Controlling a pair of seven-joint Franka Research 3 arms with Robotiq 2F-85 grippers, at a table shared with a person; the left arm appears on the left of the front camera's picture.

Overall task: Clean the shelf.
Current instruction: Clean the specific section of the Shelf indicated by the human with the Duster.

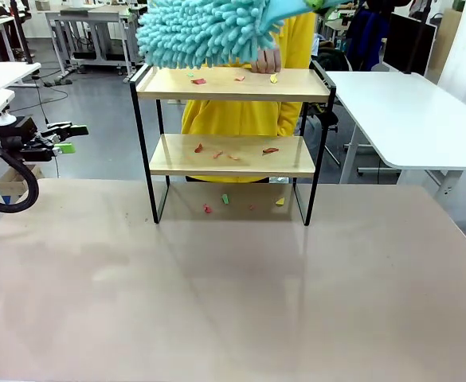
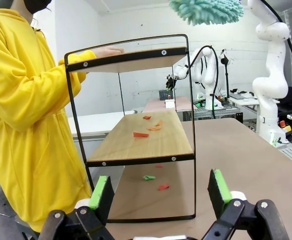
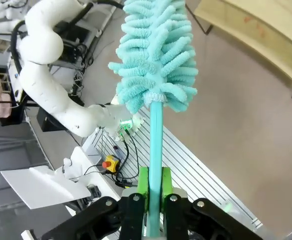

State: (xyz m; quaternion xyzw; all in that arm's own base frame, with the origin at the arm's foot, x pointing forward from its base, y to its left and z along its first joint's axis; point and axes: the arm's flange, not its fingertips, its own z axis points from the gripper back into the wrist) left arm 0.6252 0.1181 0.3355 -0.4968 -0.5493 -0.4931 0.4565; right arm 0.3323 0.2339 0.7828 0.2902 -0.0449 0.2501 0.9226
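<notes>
The shelf (image 1: 296, 84) stands at the table's far middle, with two wooden boards in a black frame. Small coloured paper scraps (image 1: 198, 80) lie on both boards and on the table under them. My right gripper (image 3: 154, 186) is shut on the handle of a fluffy teal duster (image 3: 155, 60). The duster head (image 1: 201, 32) hovers high up in front of the shelf. My left gripper (image 1: 65, 139) hangs open and empty off the table's left side. Seen from its own wrist, the left gripper (image 2: 159, 192) faces the shelf's end (image 2: 141, 135).
A person in a yellow hoodie (image 1: 248, 115) stands behind the shelf with a hand (image 1: 266, 60) resting on the top board. A white table (image 1: 408, 111) stands at the right. The brown table (image 1: 233, 294) stretches wide in front of the shelf.
</notes>
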